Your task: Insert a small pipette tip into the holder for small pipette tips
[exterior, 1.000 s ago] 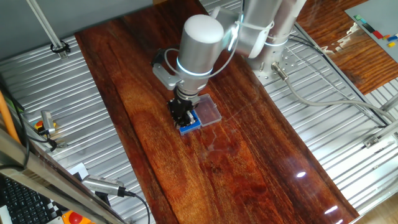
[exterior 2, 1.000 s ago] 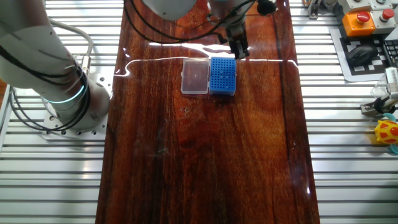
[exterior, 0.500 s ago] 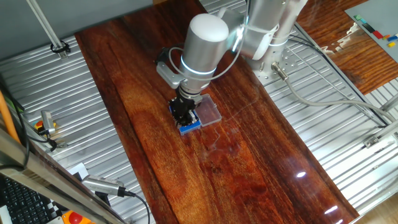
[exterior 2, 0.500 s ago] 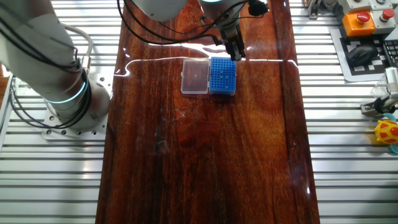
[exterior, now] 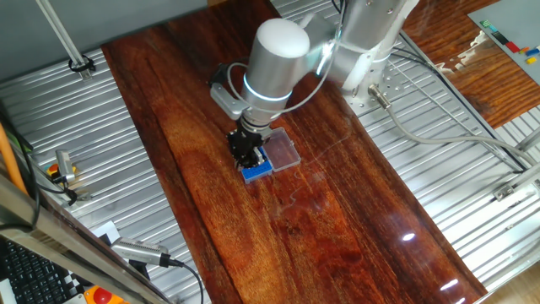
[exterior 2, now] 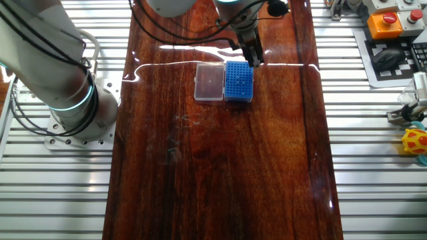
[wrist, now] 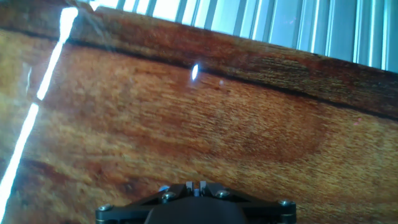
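- Hanging over the far end of the holder for small pipette tips [exterior: 258,169], the gripper [exterior: 246,152] points down from the arm's white wrist [exterior: 272,57] in one fixed view; the blue rack sits on the dark wooden table [exterior: 337,211] with its clear lid panel [exterior: 283,149] joined on 1 side. The black fingers hide part of the rack, and whether they touch it cannot be told.
- Seen from the other fixed view, the gripper [exterior 2: 252,55] stands at the rack's [exterior 2: 239,81] far right corner, the lid panel [exterior 2: 209,82] lying flat to its left, both near the far part of the table [exterior 2: 220,167]. No pipette tip can be made out at this size.
- Looking along the fingers, the hand view shows wood grain of the table [wrist: 186,124], metal slats along the top edge and, at the bottom edge, the gripper [wrist: 195,185], its 2 fingertips [wrist: 188,185] drawn close together with just a narrow slit between; whether anything is pinched there cannot be told. The rack is out of this frame.
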You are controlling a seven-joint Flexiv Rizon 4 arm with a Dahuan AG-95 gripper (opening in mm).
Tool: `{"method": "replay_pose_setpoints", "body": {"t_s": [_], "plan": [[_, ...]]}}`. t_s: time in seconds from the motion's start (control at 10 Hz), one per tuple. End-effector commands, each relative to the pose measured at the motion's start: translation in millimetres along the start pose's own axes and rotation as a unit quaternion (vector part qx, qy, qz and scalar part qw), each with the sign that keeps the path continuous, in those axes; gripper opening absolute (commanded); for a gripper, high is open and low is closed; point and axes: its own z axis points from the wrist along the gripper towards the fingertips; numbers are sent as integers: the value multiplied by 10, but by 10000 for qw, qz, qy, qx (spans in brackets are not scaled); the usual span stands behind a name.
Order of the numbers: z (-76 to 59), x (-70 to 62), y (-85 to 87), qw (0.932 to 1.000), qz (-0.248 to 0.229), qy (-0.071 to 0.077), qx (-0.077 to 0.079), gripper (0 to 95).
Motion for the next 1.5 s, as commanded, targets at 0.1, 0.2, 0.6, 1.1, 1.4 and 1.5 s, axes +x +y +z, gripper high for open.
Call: {"method": "replay_pose_setpoints", "body": {"t_s": [0.1,0.2,0.6,1.1,1.4,1.5], "plan": [[90,-36,34,9999,-43,26,-95,0],[90,-36,33,9999,-36,45,-97,0],[85,-31,17,9995,27,256,-157,0],[51,-10,-45,9990,12,387,-204,0],[25,11,-91,9988,-16,437,-236,0],[25,11,-91,9988,-14,438,-234,0]]}}
